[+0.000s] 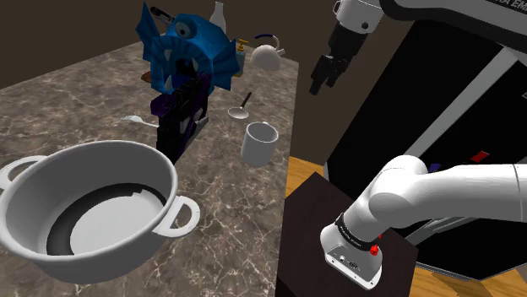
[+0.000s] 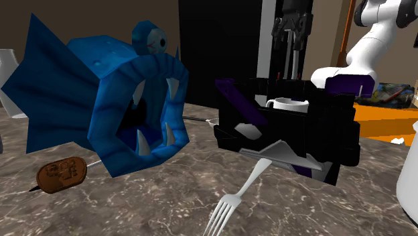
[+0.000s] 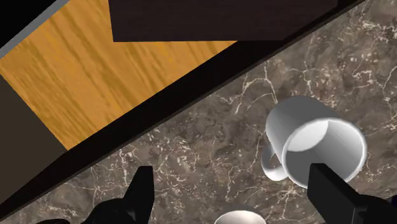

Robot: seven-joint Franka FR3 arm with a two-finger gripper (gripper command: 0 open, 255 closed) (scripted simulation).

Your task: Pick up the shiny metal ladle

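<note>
Ladle [image 1: 237,110], one of it, lies on the dark marble tabletop [image 1: 80,97]. It has a pale round bowl and a thin dark handle that slants away from the bowl. It sits between the single white mug [image 1: 259,142] and the one blue fish toy [image 1: 190,49], near the mug and apart from it.

The gripper [image 1: 323,83] hangs well above the tabletop's edge, off to the shoulder view's right of both ladle and mug. In the wrist view its two black fingers [image 3: 141,184] stand spread wide with mostly marble between them. The mug [image 3: 316,143] lies just beside one of them, with its mouth towards the camera. A pale round rim [image 3: 238,218] shows between the fingers at the frame's edge, and I cannot tell whether it is the ladle's bowl.

Also on the tabletop:
- one large white pot [image 1: 93,211] with two loop handles
- one fork [image 2: 231,200]
- one black-and-purple block [image 1: 180,114] in front of the fish
- one white kettle [image 1: 266,56]
- one white bottle [image 1: 220,15]
- one brown lump on a skewer [image 2: 61,174] beside the fish

Wooden floor [image 3: 95,63] lies beyond the tabletop's edge.
</note>
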